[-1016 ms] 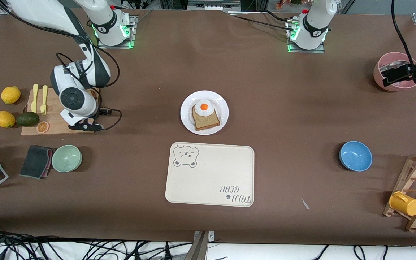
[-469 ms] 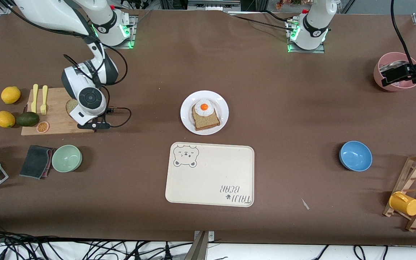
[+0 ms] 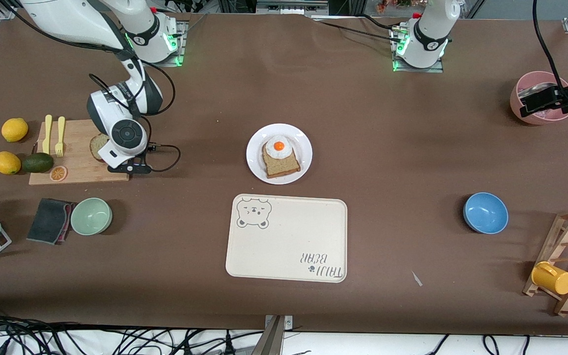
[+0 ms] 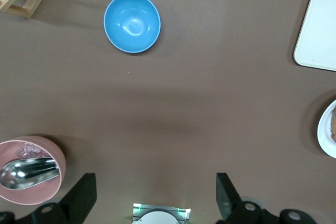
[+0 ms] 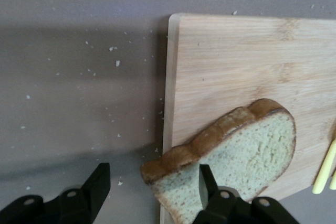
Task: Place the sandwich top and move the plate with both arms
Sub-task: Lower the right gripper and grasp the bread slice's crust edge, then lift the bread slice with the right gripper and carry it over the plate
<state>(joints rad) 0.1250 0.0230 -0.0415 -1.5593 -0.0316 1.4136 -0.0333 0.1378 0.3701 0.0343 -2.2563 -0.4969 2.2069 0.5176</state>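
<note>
The sandwich top is a tan bread slice with a brown crust, lying on the wooden cutting board with one corner over the board's edge. In the front view it peeks out beside the right hand. My right gripper is open just above that corner, one finger over the bread and one over the table. The white plate sits mid-table and holds a bread slice with a fried egg. My left gripper is open and empty, waiting by the pink cup.
A cream bear tray lies nearer the camera than the plate. There is a blue bowl toward the left arm's end and a green bowl toward the right arm's end. A yellow knife and fork, lemons, an avocado and an orange slice sit on or by the board.
The right hand has moved slightly toward the table's middle and come down nearer the bread slice. The left arm has barely moved.
</note>
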